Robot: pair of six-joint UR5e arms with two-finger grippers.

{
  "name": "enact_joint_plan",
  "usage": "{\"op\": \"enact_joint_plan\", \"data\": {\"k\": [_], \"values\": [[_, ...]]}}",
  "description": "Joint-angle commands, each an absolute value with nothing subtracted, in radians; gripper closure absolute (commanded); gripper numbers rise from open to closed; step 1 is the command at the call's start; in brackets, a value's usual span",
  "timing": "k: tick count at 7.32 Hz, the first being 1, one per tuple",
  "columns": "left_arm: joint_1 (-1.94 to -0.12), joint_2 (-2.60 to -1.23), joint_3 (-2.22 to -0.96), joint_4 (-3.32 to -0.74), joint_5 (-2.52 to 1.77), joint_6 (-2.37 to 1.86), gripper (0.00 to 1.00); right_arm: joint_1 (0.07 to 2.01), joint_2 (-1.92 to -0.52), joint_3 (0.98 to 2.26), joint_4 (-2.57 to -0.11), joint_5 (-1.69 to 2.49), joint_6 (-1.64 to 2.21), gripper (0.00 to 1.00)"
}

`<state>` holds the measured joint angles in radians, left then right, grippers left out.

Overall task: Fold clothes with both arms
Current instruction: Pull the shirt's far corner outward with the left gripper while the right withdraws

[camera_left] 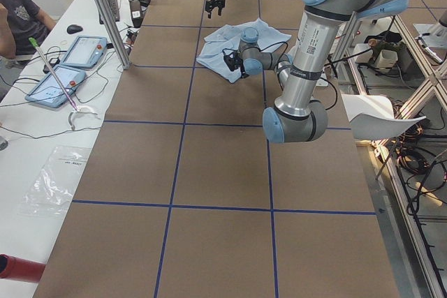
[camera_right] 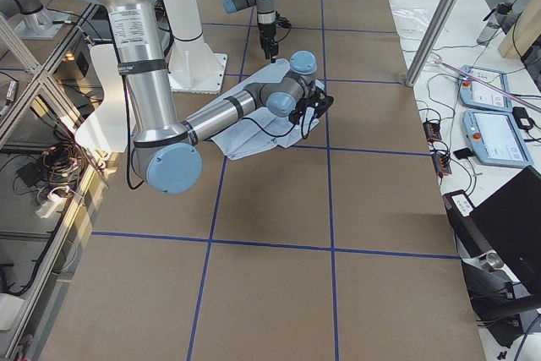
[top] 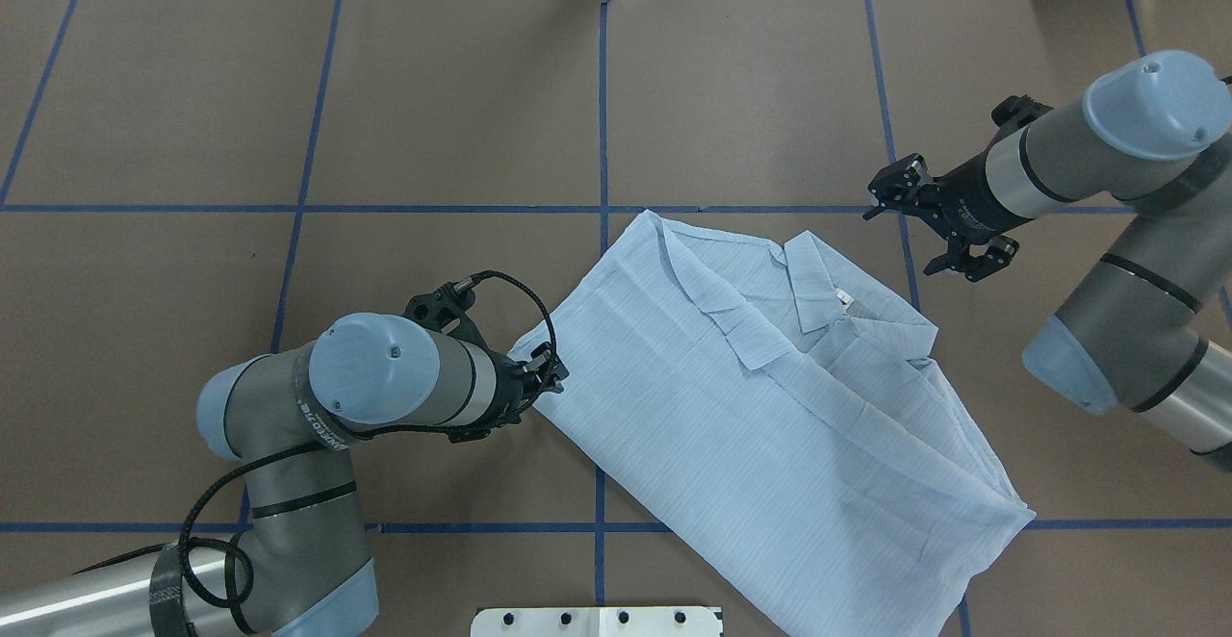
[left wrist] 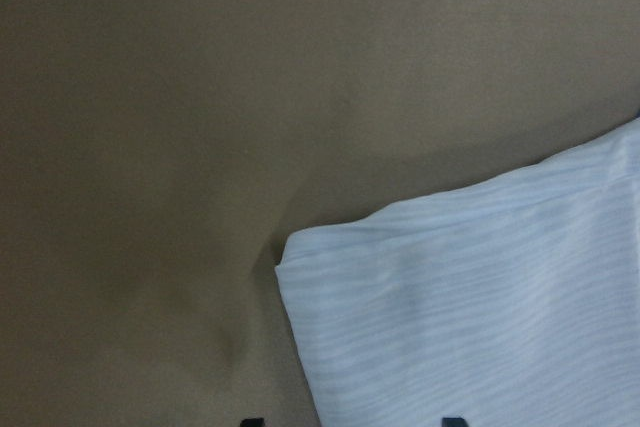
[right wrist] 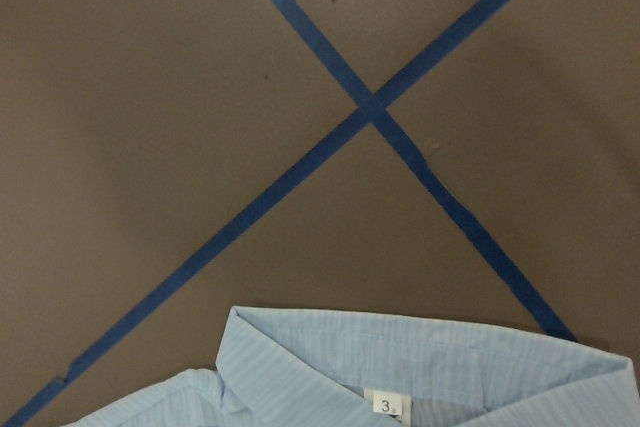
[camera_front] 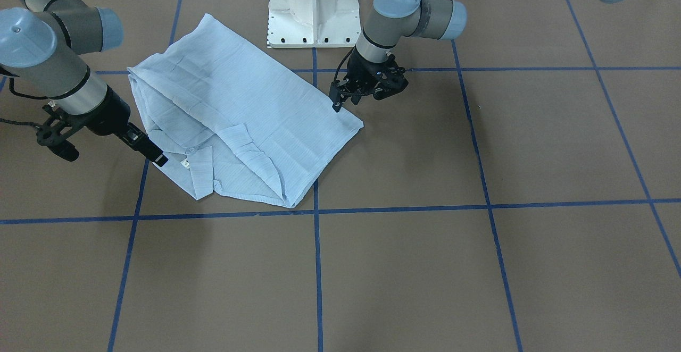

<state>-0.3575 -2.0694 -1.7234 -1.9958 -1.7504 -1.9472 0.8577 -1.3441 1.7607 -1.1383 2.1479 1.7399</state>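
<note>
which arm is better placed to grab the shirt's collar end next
Right. The right gripper hovers open beyond the collar of the thin light-blue striped shirt; the left gripper sits at the opposite corner.

The left arm and right arm are grey metal tubes with rounded pale-blue joint caps, black jaws, a looping black cable and small printed lettering, on a white flared pedestal.

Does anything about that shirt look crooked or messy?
Yes. The shirt lies slanted across the blue tape lines, and its fold is uneven: the collar sticks out at one edge, with rumpled layers beside it.
</note>
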Motion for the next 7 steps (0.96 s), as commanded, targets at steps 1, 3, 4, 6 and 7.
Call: {"op": "enact_joint_plan", "data": {"k": [1,3,4,6,7], "values": [[-0.359,-2.072,-1.706,-1.999,-1.743,-1.942,0.44,0.864,-1.325,1.721,-1.137,2.145,1.736,0.0],[-0.359,-2.074,-1.689,-2.0,-1.723,-1.939,0.49,0.864,-1.324,1.707,-1.134,2.143,1.735,0.0],[-0.359,-2.074,-1.689,-2.0,-1.721,-1.942,0.57,0.864,-1.318,1.701,-1.135,2.143,1.735,0.0],[-0.368,-2.075,-1.686,-2.0,-1.694,-1.936,1.0,0.864,-1.312,1.686,-1.132,2.144,1.735,0.0],[-0.395,-2.075,-1.681,-2.0,-1.692,-1.931,1.0,0.864,-1.307,1.683,-1.134,2.145,1.735,0.0]]}}
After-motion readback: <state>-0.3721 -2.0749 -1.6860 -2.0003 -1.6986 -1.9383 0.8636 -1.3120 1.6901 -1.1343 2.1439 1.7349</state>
